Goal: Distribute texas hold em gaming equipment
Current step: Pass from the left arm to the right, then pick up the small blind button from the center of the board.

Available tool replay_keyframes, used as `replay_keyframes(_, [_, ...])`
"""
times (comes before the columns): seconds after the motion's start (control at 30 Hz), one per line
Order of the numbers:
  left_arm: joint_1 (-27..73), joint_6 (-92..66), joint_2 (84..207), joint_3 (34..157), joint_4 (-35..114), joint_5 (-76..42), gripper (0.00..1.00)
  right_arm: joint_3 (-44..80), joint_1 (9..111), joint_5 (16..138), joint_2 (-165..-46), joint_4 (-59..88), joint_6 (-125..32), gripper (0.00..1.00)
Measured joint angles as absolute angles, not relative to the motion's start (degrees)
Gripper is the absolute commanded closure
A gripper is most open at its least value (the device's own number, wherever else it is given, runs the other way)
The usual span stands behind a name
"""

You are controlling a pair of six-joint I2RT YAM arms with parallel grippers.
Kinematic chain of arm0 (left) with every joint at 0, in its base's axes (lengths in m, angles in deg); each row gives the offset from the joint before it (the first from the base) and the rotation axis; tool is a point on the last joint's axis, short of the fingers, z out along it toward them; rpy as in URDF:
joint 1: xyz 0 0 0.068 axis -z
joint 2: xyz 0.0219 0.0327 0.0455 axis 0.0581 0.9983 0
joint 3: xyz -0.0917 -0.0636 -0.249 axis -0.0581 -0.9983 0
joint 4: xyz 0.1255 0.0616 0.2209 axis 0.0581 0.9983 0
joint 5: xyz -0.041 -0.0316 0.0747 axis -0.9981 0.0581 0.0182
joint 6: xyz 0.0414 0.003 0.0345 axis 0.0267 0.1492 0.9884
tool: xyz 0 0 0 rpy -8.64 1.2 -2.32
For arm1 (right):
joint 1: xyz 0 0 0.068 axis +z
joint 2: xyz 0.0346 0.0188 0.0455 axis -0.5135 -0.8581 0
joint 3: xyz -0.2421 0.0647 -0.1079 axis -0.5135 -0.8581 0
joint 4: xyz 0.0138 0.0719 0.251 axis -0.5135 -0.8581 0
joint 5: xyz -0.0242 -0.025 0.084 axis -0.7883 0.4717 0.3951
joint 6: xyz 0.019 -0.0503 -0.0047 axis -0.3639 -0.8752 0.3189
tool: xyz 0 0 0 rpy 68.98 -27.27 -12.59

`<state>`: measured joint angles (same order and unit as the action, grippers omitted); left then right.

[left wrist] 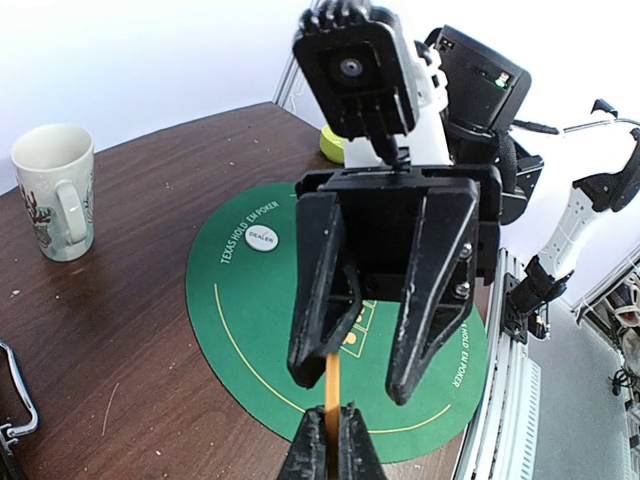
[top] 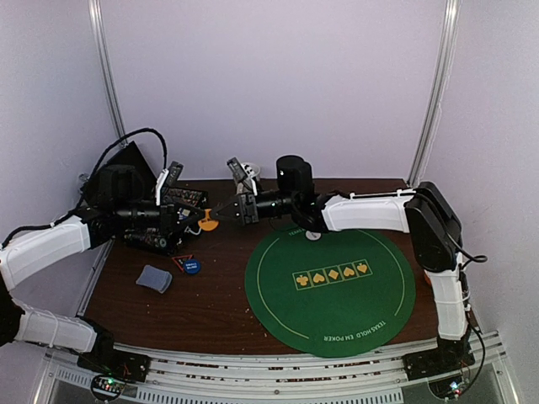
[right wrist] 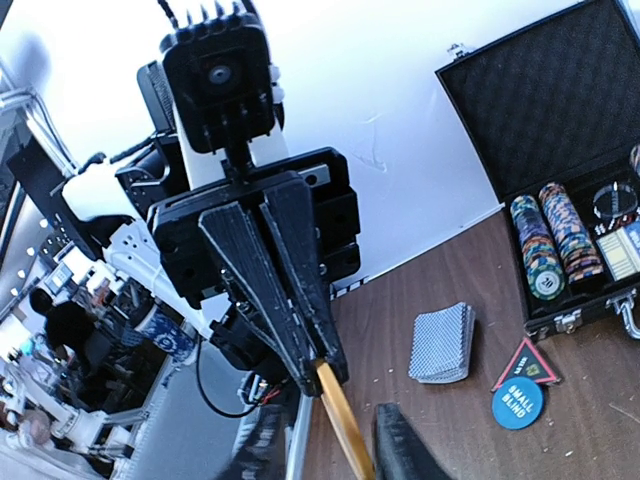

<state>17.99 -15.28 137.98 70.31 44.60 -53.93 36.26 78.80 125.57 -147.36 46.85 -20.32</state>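
Note:
An orange button disc [top: 207,224] hangs above the brown table, left of the green mat [top: 333,282]. My left gripper [left wrist: 331,435] is shut on its edge. My right gripper [left wrist: 352,382] faces it, open, with the disc [left wrist: 331,390] against one finger and clear of the other. A grey-backed card deck [right wrist: 441,343] and a blue small-blind disc [right wrist: 517,403] lie on the wood. A white dealer button [left wrist: 263,238] rests on the mat. Striped chip stacks [right wrist: 535,245] sit in the open black case [right wrist: 560,120].
A beige mug [left wrist: 58,190] stands on the wood beyond the mat. A yellow-green bowl [left wrist: 330,143] peeks out behind the right arm. A red triangular marker [right wrist: 525,365] lies by the blue disc. The case [top: 160,219] fills the back left corner.

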Motion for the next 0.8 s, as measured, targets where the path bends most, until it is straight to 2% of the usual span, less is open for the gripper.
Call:
replay_keyframes(0.1, [18.0,-15.5,138.0,70.3,44.3,-54.3,1.0,36.3,78.8,126.1,-147.5,47.0,-20.3,0.98])
replay_keyframes(0.23, [18.1,-15.9,138.1,70.0,44.4,-54.5,1.0,36.2,78.6,127.8,-147.8,47.2,-21.3,1.0])
replay_keyframes(0.27, [18.1,-15.9,138.0,70.0,44.6,-54.3,0.85,36.2,78.5,128.0,-147.8,47.0,-21.5,1.0])
replay_keyframes(0.3, [18.1,-15.8,138.0,70.0,44.8,-54.0,0.65,36.0,78.4,127.9,-147.8,47.0,-21.7,1.0])
replay_keyframes(0.33, [18.2,-15.2,138.1,70.1,45.2,-52.8,0.49,35.6,78.1,127.7,-147.7,47.2,-21.8,1.0])
replay_keyframes(0.4, [18.6,-12.8,138.1,70.8,48.4,-47.4,0.33,33.7,77.9,126.9,-147.3,47.0,-21.9,1.0])
replay_keyframes(0.47, [18.4,-9.4,138.9,72.7,52.8,-40.4,0.3,30.6,76.9,125.8,-146.5,46.4,-21.9,1.0])
replay_keyframes(0.6, [19.2,1.7,141.0,77.9,61.6,-25.2,0.15,24.1,72.2,122.5,-143.2,41.7,-24.0,1.0])
replay_keyframes(0.67, [20.6,9.3,141.7,80.1,64.9,-18.4,0.11,22.0,69.9,120.9,-140.9,38.1,-26.5,1.0])
replay_keyframes(0.8, [22.4,23.8,144.1,82.6,72.0,-14.4,0.04,19.0,65.7,117.9,-134.5,30.9,-32.3,1.0])
